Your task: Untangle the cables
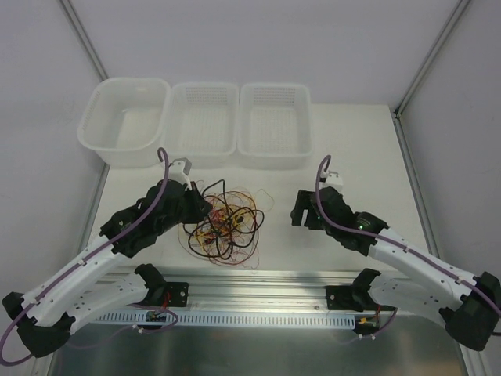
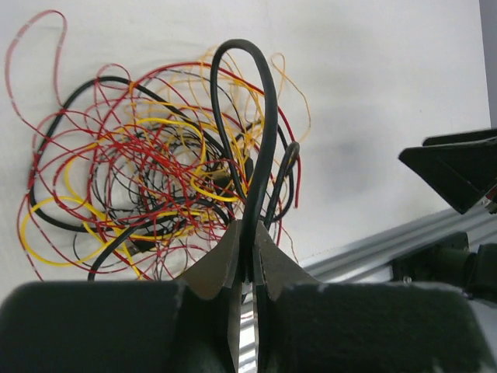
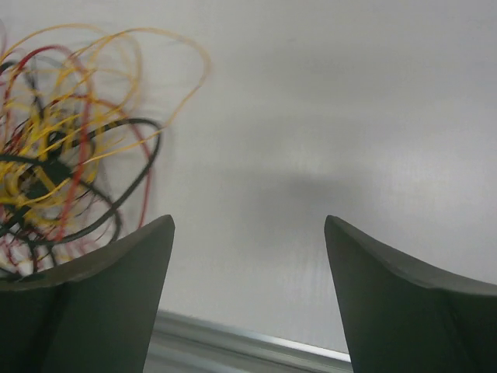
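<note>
The cables (image 1: pixel 225 227) lie in one loose tangle of red, yellow and black loops on the white table, between the two arms. My left gripper (image 1: pixel 205 207) sits at the tangle's left edge. In the left wrist view it (image 2: pixel 250 233) is shut on a thicker black cable (image 2: pixel 268 116), which arches up out of the tangle (image 2: pixel 155 171) and runs down between the jaws. My right gripper (image 1: pixel 301 210) hangs to the right of the tangle, apart from it. Its jaws (image 3: pixel 248 225) stand wide open over bare table, and the cables (image 3: pixel 62 163) show blurred at the left.
Along the back of the table stand a translucent tub (image 1: pixel 129 81) and two white mesh baskets (image 1: pixel 205 86) (image 1: pixel 274 87). An aluminium rail (image 1: pixel 258 286) runs along the near edge between the arm bases. Frame posts rise at both back corners.
</note>
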### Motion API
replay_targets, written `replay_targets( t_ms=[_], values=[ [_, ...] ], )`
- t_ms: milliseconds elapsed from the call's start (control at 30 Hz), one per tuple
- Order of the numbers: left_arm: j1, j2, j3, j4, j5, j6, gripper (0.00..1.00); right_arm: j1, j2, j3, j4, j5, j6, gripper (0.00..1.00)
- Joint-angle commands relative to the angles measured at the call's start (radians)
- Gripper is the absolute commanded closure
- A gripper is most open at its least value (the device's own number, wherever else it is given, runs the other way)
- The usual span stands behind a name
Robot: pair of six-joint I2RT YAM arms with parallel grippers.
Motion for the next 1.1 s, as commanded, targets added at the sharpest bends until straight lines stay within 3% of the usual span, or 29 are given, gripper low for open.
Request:
replay_targets(
  t_ms=[0,267,433,533,767,867,900,967,1000,1067],
  values=[
    [0.010,0.044,0.053,0.028,0.136,0.030,1.00,0.087,0.091,0.098,0.156,-0.179,-0.107,0.16],
    [0.007,0.069,0.086,0.062,0.350,0.128,1.00,0.118,0.364,0.326,0.170,-0.157,-0.130,0.15],
    [0.007,0.029,0.061,0.063,0.358,0.150,1.00,0.101,0.561,0.439,0.149,-0.335,-0.170,0.12],
    [0.007,0.012,0.043,0.062,0.332,0.150,1.00,0.109,0.640,0.434,0.166,-0.484,-0.151,0.11],
    [0.007,0.004,0.014,0.063,0.273,0.147,1.00,0.146,0.754,0.342,0.212,-0.521,-0.105,0.11],
    [0.007,-0.011,0.012,0.062,0.247,0.142,1.00,0.144,0.820,0.314,0.235,-0.506,-0.098,0.20],
    [0.007,-0.026,0.015,0.062,0.236,0.140,1.00,0.143,0.834,0.313,0.227,-0.503,-0.093,0.35],
    [0.007,-0.053,0.023,0.059,0.183,0.142,1.00,0.133,0.852,0.305,0.223,-0.502,-0.085,0.55],
    [0.007,-0.085,0.032,0.055,0.157,0.136,1.00,0.127,0.851,0.296,0.226,-0.499,-0.070,0.74],
    [0.007,-0.117,0.047,0.039,0.058,0.127,1.00,0.109,0.831,0.268,0.221,-0.458,-0.062,0.84]
  ],
)
